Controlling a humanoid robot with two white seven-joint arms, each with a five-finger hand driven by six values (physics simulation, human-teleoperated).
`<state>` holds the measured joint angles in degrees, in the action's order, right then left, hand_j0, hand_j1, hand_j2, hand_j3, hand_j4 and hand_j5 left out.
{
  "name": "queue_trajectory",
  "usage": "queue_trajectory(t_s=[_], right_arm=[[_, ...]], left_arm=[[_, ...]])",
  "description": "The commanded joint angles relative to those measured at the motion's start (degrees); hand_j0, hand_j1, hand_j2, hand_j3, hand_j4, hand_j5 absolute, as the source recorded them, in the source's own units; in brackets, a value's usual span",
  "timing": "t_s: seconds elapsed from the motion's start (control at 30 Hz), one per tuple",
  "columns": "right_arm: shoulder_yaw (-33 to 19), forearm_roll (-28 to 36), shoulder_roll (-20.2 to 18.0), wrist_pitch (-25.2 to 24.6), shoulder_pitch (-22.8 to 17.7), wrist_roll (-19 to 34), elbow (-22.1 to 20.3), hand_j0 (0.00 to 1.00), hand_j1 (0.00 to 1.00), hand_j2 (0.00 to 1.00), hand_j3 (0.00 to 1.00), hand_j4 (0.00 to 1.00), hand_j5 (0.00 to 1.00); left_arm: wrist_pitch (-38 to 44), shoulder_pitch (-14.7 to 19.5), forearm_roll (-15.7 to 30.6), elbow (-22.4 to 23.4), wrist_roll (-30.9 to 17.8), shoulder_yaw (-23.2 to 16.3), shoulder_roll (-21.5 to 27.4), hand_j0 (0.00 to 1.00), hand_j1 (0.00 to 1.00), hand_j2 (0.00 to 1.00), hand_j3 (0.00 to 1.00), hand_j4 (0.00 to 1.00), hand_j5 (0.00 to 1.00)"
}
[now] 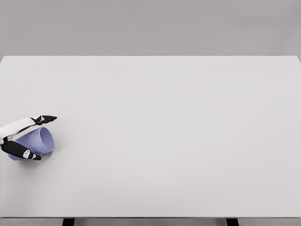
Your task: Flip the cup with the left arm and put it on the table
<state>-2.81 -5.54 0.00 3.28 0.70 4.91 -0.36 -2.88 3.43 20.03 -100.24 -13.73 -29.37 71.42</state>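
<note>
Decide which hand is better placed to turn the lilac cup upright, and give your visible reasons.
Left. The left hand is already at the cup, fingers above and below it as it lies on its side near the table's left edge. The right hand is not in view.

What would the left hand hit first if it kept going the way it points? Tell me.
Nothing, as far as this view shows. The left hand, its fingers around the tipped cup, points right across the bare table. Its height above the table is hard to judge.
</note>
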Motion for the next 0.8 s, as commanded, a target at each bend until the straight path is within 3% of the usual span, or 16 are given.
queue_trajectory(t_s=[0.0, 0.27, 0.4, 0.53, 0.7, 0.77], right_arm=[[0.00, 0.01, 0.00, -0.03, 0.00, 0.01, 0.01, 1.00, 1.00, 1.00, 1.00, 1.00, 1.00], [0.00, 0.01, 0.00, -0.03, 0.00, 0.01, 0.01, 1.00, 1.00, 1.00, 1.00, 1.00, 1.00], [0.00, 0.01, 0.00, 0.06, 0.00, 0.01, 0.01, 1.00, 1.00, 1.00, 1.00, 1.00, 1.00], [0.00, 0.01, 0.00, -0.03, 0.00, 0.01, 0.01, 1.00, 1.00, 1.00, 1.00, 1.00, 1.00], [0.00, 0.01, 0.00, 0.06, 0.00, 0.01, 0.01, 1.00, 1.00, 1.00, 1.00, 1.00, 1.00], [0.00, 0.01, 0.00, -0.03, 0.00, 0.01, 0.01, 1.00, 1.00, 1.00, 1.00, 1.00, 1.00]], left_arm=[[0.95, 0.00, -0.43, 0.04, 0.02, -0.07, -0.49, 1.00, 1.00, 1.00, 1.00, 1.00, 1.00], [1.57, -0.62, -0.95, 0.04, 0.02, 0.01, -0.58, 1.00, 1.00, 1.00, 1.00, 1.00, 1.00], [1.39, -0.62, -1.04, 0.04, 0.02, 0.01, -0.67, 0.78, 0.78, 0.78, 0.78, 0.78, 0.78], [0.95, -0.62, -0.43, 0.04, -0.07, 0.10, -1.19, 0.75, 0.75, 0.75, 0.75, 0.75, 0.75], [-3.00, -0.09, 5.90, 0.13, -1.03, 0.54, -0.49, 0.75, 0.75, 0.75, 0.75, 0.75, 0.75], [-7.48, 0.00, 9.15, 1.79, -5.51, 1.24, -0.84, 0.76, 0.76, 0.76, 0.76, 0.76, 0.76]])
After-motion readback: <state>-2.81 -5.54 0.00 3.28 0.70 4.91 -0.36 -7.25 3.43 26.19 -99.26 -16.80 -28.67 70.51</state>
